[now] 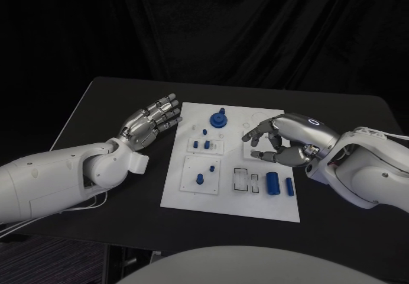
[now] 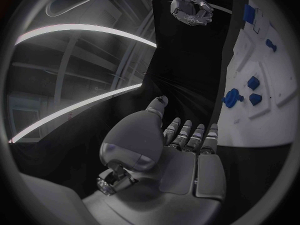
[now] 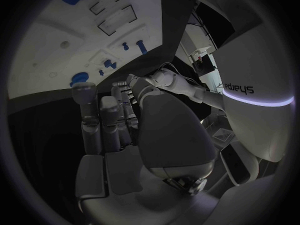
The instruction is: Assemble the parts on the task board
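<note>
- The white board (image 1: 231, 204) is lying mid-table (image 1: 102, 97), with bare black tabletop showing round every edge.
- The left hand (image 1: 152, 122) is hovering beside its left edge, fingers spread, holding nothing.
- The right hand (image 1: 285, 141) is hanging over its right side, fingers curled, grasping nothing.
- Blue parts (image 1: 272, 182) are sitting on it, about eight.

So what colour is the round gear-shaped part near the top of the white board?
Blue. The gear-shaped part shows best in the head view.
</note>
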### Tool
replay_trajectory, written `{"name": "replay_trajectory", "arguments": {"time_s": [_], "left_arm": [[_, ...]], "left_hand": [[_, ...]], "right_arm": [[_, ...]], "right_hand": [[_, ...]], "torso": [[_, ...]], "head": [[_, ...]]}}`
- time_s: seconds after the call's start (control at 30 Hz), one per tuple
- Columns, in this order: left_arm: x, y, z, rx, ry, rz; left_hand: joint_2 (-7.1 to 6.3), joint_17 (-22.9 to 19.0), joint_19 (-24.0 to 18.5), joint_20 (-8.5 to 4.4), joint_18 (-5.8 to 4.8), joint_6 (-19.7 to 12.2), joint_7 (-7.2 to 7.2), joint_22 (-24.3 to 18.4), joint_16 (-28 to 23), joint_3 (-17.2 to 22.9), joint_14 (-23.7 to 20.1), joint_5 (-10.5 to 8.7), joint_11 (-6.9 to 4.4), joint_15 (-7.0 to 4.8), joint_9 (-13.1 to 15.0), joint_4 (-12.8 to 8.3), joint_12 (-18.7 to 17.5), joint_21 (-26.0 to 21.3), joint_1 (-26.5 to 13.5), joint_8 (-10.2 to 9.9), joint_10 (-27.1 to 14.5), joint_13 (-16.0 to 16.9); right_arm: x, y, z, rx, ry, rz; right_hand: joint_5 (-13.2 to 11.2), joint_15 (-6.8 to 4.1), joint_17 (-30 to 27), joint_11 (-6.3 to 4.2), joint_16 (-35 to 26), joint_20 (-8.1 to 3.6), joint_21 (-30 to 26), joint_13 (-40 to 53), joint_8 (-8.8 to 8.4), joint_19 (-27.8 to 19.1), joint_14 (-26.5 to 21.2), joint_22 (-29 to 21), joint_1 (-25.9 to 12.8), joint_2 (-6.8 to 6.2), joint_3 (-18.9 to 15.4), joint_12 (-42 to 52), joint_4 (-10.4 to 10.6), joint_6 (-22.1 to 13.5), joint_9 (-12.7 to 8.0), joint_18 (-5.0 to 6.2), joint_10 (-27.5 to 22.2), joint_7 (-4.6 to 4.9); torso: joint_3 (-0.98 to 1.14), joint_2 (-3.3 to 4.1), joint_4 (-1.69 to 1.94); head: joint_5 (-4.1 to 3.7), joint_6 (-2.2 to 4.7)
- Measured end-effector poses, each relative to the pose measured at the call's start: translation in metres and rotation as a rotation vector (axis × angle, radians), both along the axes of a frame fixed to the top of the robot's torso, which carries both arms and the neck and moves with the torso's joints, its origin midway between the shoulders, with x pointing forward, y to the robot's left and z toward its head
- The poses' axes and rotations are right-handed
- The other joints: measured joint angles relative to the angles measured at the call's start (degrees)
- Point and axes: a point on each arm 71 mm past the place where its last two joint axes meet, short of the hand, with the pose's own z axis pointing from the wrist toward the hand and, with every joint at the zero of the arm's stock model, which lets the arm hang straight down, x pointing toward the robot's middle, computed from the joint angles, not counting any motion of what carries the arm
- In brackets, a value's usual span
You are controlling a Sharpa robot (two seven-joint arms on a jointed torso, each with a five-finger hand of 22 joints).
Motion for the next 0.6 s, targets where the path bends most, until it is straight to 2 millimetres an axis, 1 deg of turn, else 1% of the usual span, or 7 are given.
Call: {"name": "replay_trajectory", "arguments": {"time_s": [0.2,0.23,0.3,0.37,0.43,0.57,0.6], "left_arm": [[-0.001,-0.001,0.0,-0.005,0.004,0.004],[-0.001,-0.001,0.0,-0.005,0.005,0.004],[-0.001,-0.001,0.0,-0.007,0.005,0.005],[-0.001,-0.001,0.001,-0.009,0.005,0.005],[-0.001,-0.002,0.001,-0.011,0.004,0.005],[-0.003,0.0,0.002,-0.016,0.0,0.008],[-0.003,0.0,0.002,-0.016,-0.001,0.01]], "left_hand": [[0.0,0.0,0.0,0.0,0.0,0.0,0.0,0.0,0.0,0.0,0.0,0.0,0.0,0.0,0.0,0.0,0.2,0.0,0.0,0.2,0.0,0.0],[0.0,0.0,0.0,0.0,0.0,0.0,0.0,0.0,0.0,0.0,0.0,0.0,0.0,0.0,0.0,0.0,0.2,0.0,0.0,0.2,0.0,0.0],[0.0,0.0,0.0,0.0,0.0,0.0,0.0,0.0,0.0,0.0,0.0,0.0,0.0,0.0,0.0,0.0,0.2,0.0,0.0,0.2,0.0,0.0],[0.0,0.0,0.0,0.0,0.0,0.3,0.31,0.2,0.4,0.3,0.0,0.3,0.0,0.0,0.1,-0.3,0.7,0.1,0.0,0.2,0.0,0.0],[0.0,0.1,0.0,0.0,0.0,0.5,0.13,0.3,0.4,0.3,0.0,0.3,0.0,0.0,0.1,-0.3,0.9,0.2,0.0,0.2,0.0,0.1],[0.0,0.1,0.0,0.0,0.0,0.5,0.09,0.3,0.6,0.5,0.0,0.51,0.0,0.0,0.1,-0.5,0.9,0.2,0.0,0.5,0.0,0.1],[0.0,0.1,0.0,0.0,0.0,0.5,0.09,0.3,0.7,0.5,0.0,0.51,0.0,0.0,0.1,-0.5,0.9,0.2,0.0,0.5,0.0,0.1]], "right_arm": [[0.0,-0.024,-0.004,0.016,0.092,-0.107],[0.0,-0.027,-0.006,0.011,0.111,-0.125],[-0.001,-0.033,-0.013,-0.008,0.159,-0.165],[-0.002,-0.037,-0.02,-0.031,0.202,-0.198],[-0.004,-0.041,-0.028,-0.064,0.253,-0.237],[-0.008,-0.046,-0.04,-0.128,0.332,-0.308],[-0.009,-0.047,-0.041,-0.137,0.342,-0.318]], "right_hand": [[-0.7,-1.96,6.3,-2.81,3.9,-2.1,8.2,22.1,3.0,3.8,4.3,0.0,-0.9,-0.69,0.1,28.2,2.6,2.7,1.2,-0.11,-0.8,-1.06],[-0.7,-2.1,8.4,-2.87,5.3,-2.19,10.7,27.4,3.34,4.8,5.3,0.0,-1.5,-0.8,-0.2,31.7,3.0,2.8,1.3,-1.06,2.7,-1.21],[-1.8,-2.35,16.3,-3.01,10.2,-2.4,19.3,51.0,5.78,7.8,8.2,0.0,-5.6,-0.62,-2.4,43.9,5.5,5.0,2.5,-2.74,23.1,-1.98],[-1.8,-2.97,21.7,-3.69,13.5,-2.94,24.5,59.5,8.74,8.7,8.9,0.0,-9.1,0.08,-4.4,49.0,7.7,5.8,4.3,-2.72,33.8,-2.73],[-1.0,-3.55,23.4,-4.52,16.2,-3.4,28.0,61.0,12.78,9.1,9.1,0.0,-13.4,1.03,-6.3,50.7,10.0,5.6,7.1,-3.65,36.1,-3.67],[1.0,-4.8,23.7,-5.72,17.5,-4.56,32.5,61.3,29.91,9.0,9.0,0.0,-22.2,3.79,-9.1,51.0,10.9,-1.8,21.5,-4.09,36.7,-5.66],[1.2,-4.94,23.7,-5.82,17.6,-4.74,32.8,61.3,30.92,9.0,9.0,0.0,-23.1,3.91,-9.3,51.0,11.0,-1.9,22.3,-4.16,36.7,-5.81]], "torso": [[-0.09,0.01,-0.02],[-0.09,0.04,-0.09],[-0.08,0.09,-0.17],[-0.03,0.15,-0.18],[-0.02,0.19,-0.15],[0.03,0.27,0.03],[0.03,0.28,0.04]], "head": [[-2.53,0.0],[-2.99,0.0],[-3.93,0.0],[-5.36,0.0],[-6.42,0.0],[-8.03,0.0],[-8.09,0.0]]}}
